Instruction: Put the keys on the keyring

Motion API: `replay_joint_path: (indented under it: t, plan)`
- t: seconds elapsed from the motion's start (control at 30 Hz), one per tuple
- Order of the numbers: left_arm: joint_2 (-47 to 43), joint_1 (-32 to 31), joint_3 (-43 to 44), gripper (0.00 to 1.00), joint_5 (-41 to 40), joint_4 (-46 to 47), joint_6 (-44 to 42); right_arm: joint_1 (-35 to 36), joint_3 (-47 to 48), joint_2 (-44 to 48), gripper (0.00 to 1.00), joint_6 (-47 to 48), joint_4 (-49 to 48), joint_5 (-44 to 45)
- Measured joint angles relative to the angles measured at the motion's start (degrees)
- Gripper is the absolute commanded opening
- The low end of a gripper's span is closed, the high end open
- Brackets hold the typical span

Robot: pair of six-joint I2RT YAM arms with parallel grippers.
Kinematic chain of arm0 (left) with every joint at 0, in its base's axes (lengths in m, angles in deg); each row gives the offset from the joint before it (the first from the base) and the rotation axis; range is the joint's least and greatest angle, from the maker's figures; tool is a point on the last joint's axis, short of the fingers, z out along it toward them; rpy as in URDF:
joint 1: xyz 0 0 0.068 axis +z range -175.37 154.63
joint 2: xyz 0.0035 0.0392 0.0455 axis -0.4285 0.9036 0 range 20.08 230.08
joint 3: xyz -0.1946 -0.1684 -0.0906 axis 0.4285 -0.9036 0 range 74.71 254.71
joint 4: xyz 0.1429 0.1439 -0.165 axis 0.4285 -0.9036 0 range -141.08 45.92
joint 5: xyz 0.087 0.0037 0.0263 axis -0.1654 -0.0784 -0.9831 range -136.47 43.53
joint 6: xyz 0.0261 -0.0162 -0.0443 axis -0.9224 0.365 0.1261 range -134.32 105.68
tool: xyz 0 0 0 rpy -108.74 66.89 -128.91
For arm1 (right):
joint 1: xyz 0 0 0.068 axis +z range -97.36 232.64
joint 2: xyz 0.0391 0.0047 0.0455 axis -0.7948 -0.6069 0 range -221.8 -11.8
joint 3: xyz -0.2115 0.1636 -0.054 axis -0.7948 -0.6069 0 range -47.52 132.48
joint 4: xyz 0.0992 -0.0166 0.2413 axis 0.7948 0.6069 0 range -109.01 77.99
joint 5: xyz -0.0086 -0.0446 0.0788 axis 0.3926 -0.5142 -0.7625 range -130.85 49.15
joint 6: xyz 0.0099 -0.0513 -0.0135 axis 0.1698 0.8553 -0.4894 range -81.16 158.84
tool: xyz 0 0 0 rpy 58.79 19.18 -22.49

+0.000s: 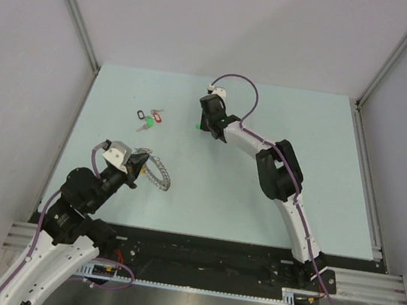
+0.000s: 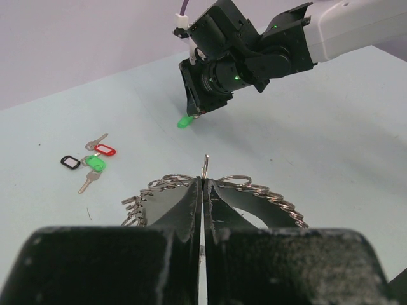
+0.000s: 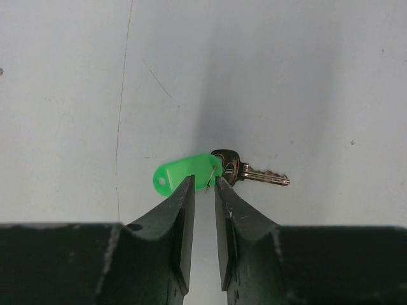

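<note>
On your left, the left claw is pinched tight on the one keyring, whose coils reach out to the right of its tips. In the left wrist view the claw hides the ring's near part. Beyond it on the bench lies one bunch of three keys, tagged black, red and green. Further right you have one green-tagged key lying flat. The right claw stands narrow, its tips either side of the key's small wire loop, and you cannot tell whether they touch it. From above, only the tag shows.
</note>
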State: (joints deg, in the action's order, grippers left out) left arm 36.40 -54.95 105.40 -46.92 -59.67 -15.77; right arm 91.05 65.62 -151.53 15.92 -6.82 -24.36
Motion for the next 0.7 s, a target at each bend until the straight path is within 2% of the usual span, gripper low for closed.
replay_joint_path:
  t: [0.7]
  plan:
    - [0.0, 0.0, -0.02, 0.0, 0.0, 0.0, 0.02, -0.15, 0.0, -0.02, 0.15, -0.02, 0.07, 0.0]
